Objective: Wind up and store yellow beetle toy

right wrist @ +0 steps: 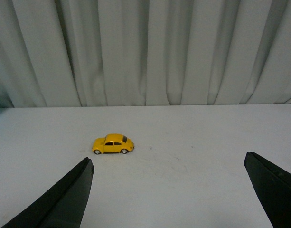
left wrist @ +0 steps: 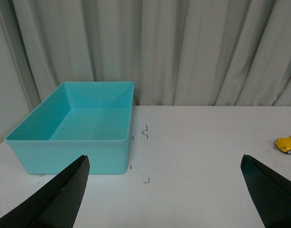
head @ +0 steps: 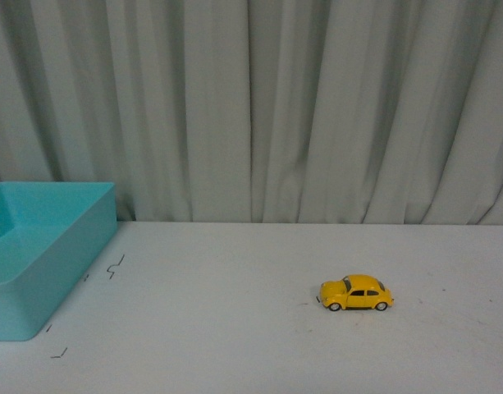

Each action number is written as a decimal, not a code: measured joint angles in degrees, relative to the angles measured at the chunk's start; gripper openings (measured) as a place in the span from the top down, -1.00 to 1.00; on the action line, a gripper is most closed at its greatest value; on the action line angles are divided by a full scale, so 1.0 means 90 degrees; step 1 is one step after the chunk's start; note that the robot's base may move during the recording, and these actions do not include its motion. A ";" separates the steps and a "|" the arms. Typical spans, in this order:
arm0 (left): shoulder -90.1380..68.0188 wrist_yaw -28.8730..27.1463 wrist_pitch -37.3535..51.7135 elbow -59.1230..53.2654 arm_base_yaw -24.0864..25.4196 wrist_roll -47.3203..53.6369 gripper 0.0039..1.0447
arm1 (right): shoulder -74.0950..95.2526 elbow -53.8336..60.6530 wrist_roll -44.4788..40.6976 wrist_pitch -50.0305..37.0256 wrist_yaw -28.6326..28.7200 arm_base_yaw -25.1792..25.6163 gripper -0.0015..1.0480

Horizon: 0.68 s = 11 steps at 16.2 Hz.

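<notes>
The yellow beetle toy stood on its four wheels on the white table. It was a bit to the robot's right of the middle, and its nose pointed to the robot's left. It sat well away from the table's back edge, where the gray curtain hung down.

A blue-green bin stood far off on the left side with its open top up. The front view cut off part of it. A few small black marks lay on the table just beside the bin's near corner. A wide stretch of white table lay between the bin and the car.

The left gripper hung above the table near the bin. Its two black fingers were spread far apart and held nothing. The right gripper faced the car with its fingers spread wide too. The car sat well apart from it.
</notes>
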<state>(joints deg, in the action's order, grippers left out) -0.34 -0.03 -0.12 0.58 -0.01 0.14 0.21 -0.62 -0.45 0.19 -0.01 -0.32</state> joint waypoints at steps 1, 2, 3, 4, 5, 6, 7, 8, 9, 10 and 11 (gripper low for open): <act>0.0000 0.0000 0.0000 0.0000 0.0000 0.0000 -0.88 | 0.0000 0.0000 0.0000 0.0000 0.0000 0.0002 -0.87; 0.0000 0.0000 0.0000 0.0000 0.0000 0.0000 -0.88 | 0.0000 0.0000 0.0000 0.0000 0.0000 0.0002 -0.87; 0.0000 0.0000 -0.0002 0.0000 0.0000 0.0000 -0.88 | 0.0000 0.0000 0.0002 0.0000 0.0000 0.0002 -0.87; 0.0000 0.0000 -0.0002 0.0000 0.0000 0.0000 -0.88 | 0.0000 0.0000 0.0000 0.0000 0.0000 0.0002 -0.87; 0.0000 0.0000 -0.0002 0.0000 0.0000 0.0000 -0.88 | 0.0000 0.0000 0.0000 0.0000 0.0000 0.0002 -0.87; 0.0000 0.0000 0.0000 0.0000 0.0000 0.0000 -0.88 | 0.0000 0.0000 0.0000 0.0000 0.0000 0.0000 -0.87; 0.0000 0.0000 -0.0002 0.0000 0.0000 0.0000 -0.88 | 0.0000 0.0000 0.0000 0.0000 0.0000 0.0002 -0.87; 0.0000 0.0000 0.0000 0.0000 0.0000 0.0000 -0.88 | 0.0000 0.0000 0.0000 -0.0002 0.0000 0.0002 -0.87; 0.0000 0.0000 -0.0002 0.0000 0.0000 0.0000 -0.88 | 0.0000 0.0000 0.0000 0.0000 0.0000 0.0002 -0.87; 0.0000 0.0000 -0.0002 0.0000 0.0000 0.0000 -0.88 | 0.0000 0.0000 0.0000 0.0000 0.0000 0.0000 -0.87; 0.0000 0.0000 -0.0002 0.0000 0.0000 0.0000 -0.88 | 0.0000 0.0000 0.0000 0.0000 0.0000 0.0000 -0.87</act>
<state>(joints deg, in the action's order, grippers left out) -0.34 -0.03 -0.14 0.58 -0.01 0.14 0.21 -0.62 -0.45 0.19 -0.01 -0.32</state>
